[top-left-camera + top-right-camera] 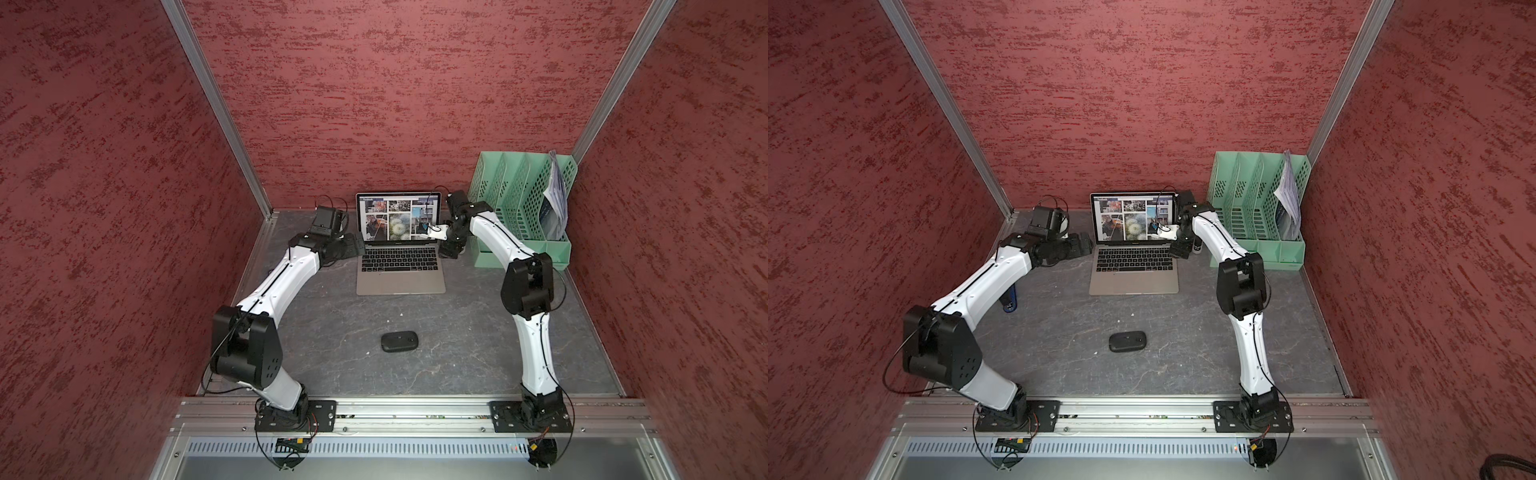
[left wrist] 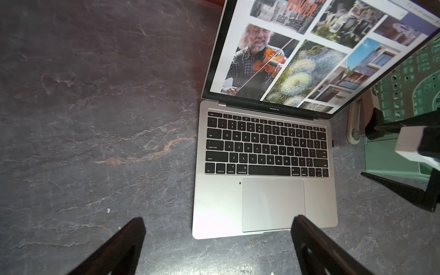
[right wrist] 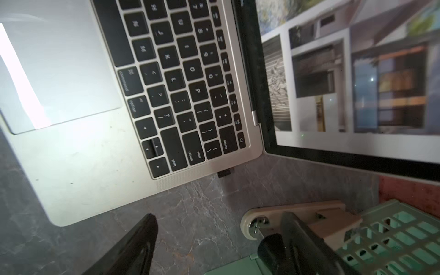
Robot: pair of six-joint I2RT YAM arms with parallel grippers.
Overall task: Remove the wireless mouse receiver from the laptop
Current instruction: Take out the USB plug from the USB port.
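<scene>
**Receiver plugged in, fingers clear**

Nearest me lies the mouse (image 1: 399,341). Beyond it, the wireless mouse receiver (image 3: 225,172) juts from the right edge of the laptop (image 1: 376,286). My right gripper (image 3: 217,219), fingers spread, hangs just right of it, not touching. The left gripper (image 2: 219,220) is spread too.

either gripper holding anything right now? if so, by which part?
Nothing. Left gripper and right gripper both stand open and empty; the wireless mouse receiver sits in the side of the laptop, untouched.
</scene>
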